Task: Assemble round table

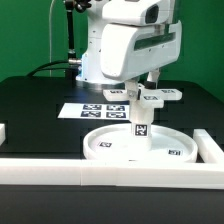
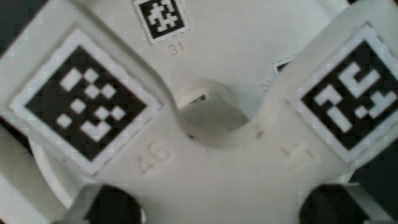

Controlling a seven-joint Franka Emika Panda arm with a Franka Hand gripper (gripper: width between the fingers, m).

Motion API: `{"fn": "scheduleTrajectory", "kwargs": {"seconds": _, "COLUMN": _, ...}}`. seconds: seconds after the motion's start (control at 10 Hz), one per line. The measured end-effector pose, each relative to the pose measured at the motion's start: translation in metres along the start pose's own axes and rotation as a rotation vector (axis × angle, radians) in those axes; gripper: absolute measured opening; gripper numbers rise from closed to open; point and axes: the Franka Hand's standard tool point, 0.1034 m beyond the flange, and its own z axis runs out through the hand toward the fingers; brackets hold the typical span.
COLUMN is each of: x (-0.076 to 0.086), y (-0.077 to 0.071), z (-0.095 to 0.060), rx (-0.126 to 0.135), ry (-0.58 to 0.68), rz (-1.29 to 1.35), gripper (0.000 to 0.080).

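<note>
The large rimmed round disc (image 1: 137, 146) lies flat on the black bench (image 1: 40, 100) in the lower centre of the exterior view, just behind the long white edge rail (image 1: 110, 171) that runs across the lower part of the frame. A second rail section (image 1: 208, 146) borders the disc on the exterior view's right. The marker board (image 1: 95, 109) lies flat on the bench behind the disc, toward the centre left of the frame.

The short cylindrical post (image 1: 141, 126) stands upright at the centre of the disc, with a square tag facing the camera. The small cross-shaped foot (image 1: 158, 97) sits on top of the post, its tagged arms spread roughly level above the disc.

The arm (image 1: 125, 45) fills the upper centre of the exterior view, and the gripper (image 1: 144, 92) hangs directly over the foot, around its hub. From this view, contact with the foot cannot be confirmed.

In the wrist view, the foot (image 2: 205, 110) fills the frame: two arms carrying square tags, one at (image 2: 86, 92) and one at (image 2: 352, 88), extend away from a central hub with the post running down from it. The two dark fingertips (image 2: 111, 205) appear at the lower edge, one on each side of the lower arm of the foot, spaced apart. The gripper is clenched on the foot.
</note>
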Motion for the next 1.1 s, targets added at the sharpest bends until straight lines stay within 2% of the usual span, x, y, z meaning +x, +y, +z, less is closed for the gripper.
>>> {"fn": "scheduleTrajectory", "kwargs": {"seconds": 0.2, "x": 0.0, "y": 0.0, "z": 0.0, "rx": 0.001, "ry": 0.001, "rz": 0.053, "gripper": 0.0442}}
{"fn": "scheduleTrajectory", "kwargs": {"seconds": 0.5, "x": -0.0036, "y": 0.0017, "z": -0.0001, "rx": 0.011, "ry": 0.012, "rz": 0.409, "gripper": 0.0442}}
{"fn": "scheduleTrajectory", "kwargs": {"seconds": 0.8, "x": -0.0049, "y": -0.0035, "z": 0.0004, "rx": 0.023, "ry": 0.049, "rz": 0.729, "gripper": 0.0443}}
{"fn": "scheduleTrajectory", "kwargs": {"seconds": 1.1, "x": -0.0034, "y": -0.0054, "z": 0.0002, "rx": 0.032, "ry": 0.049, "rz": 0.927, "gripper": 0.0443}}
